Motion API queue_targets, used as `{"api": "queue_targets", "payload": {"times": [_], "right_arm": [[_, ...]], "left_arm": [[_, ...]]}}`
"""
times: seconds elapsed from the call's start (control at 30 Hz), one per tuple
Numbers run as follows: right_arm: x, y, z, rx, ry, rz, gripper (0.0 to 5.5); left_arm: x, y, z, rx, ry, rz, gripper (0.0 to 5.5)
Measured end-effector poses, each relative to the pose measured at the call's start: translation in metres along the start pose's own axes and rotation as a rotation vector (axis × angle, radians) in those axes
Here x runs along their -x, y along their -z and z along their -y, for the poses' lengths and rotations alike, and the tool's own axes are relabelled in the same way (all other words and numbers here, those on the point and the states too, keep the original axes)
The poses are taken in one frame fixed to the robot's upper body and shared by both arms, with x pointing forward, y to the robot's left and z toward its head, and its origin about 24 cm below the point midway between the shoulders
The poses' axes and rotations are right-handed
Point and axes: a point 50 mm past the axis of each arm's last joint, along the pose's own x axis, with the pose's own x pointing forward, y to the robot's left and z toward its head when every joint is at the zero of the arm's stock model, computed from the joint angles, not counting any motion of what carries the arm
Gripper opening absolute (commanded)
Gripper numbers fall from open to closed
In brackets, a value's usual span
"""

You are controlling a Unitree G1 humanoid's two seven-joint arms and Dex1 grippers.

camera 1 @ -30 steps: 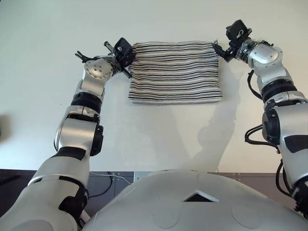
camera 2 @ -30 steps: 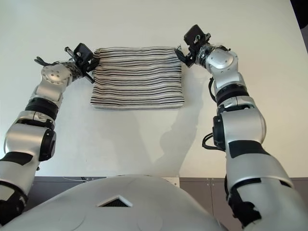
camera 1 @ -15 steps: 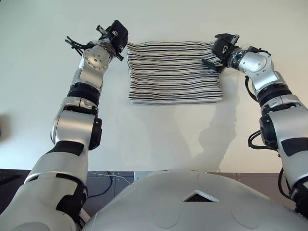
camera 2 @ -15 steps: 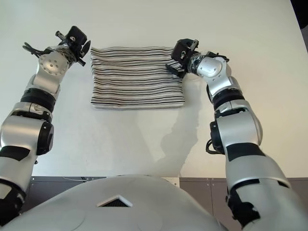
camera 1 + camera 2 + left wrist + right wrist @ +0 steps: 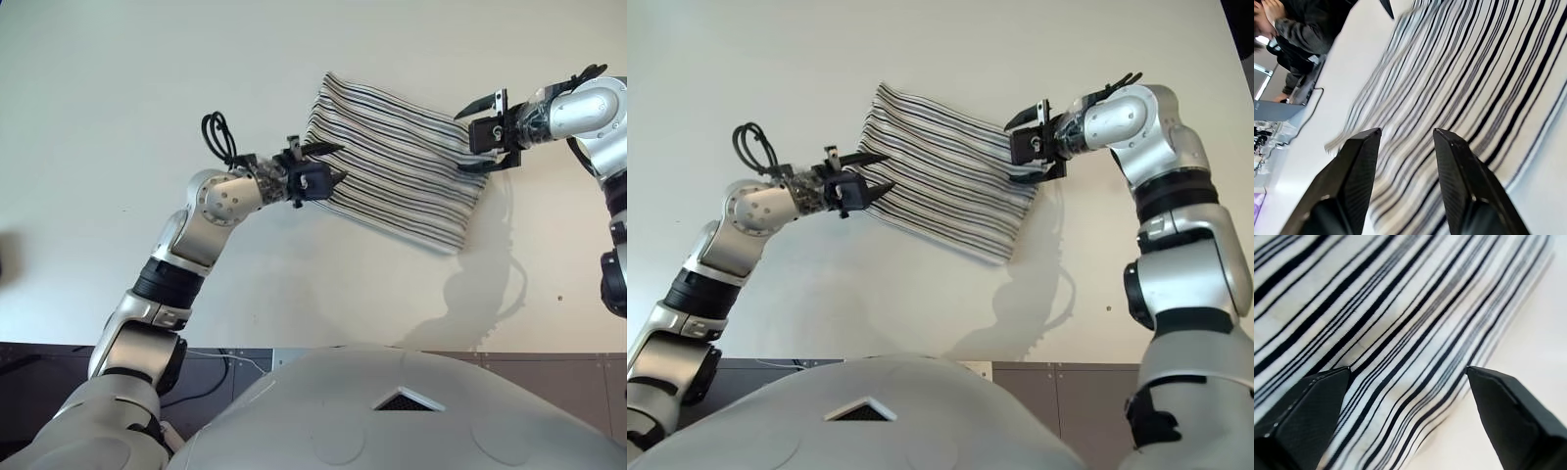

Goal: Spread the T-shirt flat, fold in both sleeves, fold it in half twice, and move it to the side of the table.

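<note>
Black-striped folded T-shirt lies between parted left pincer and right pincer

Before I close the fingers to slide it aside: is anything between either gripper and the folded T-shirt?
Nothing visible is. The left gripper is open at the T-shirt's left edge, and the right gripper is open at its right edge.

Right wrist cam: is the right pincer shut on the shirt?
No, the right pincer has its fingers wide apart, with the striped shirt showing in the gap between them.
</note>
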Motion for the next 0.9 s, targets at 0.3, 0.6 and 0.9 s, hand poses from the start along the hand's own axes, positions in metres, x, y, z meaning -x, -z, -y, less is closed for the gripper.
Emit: {"api": "queue_targets", "payload": {"times": [0.3, 0.6, 0.9], "right_arm": [[-0.023, -0.064, -0.069, -0.158, -0.355, 0.259, 4.35], [-0.023, -0.078, -0.039, -0.324, -0.079, 0.336, 4.35], [0.036, -0.061, -0.057, -0.422, 0.154, 0.415, 4.35]], "left_arm": [[0.002, 0.052, -0.017, -0.131, 0.0, -0.17, 1.96], [-0.015, 0.063, -0.041, -0.313, 0.005, -0.142, 1.96], [0.002, 0.007, -0.065, -0.379, -0.071, 0.188, 1.96]]}}
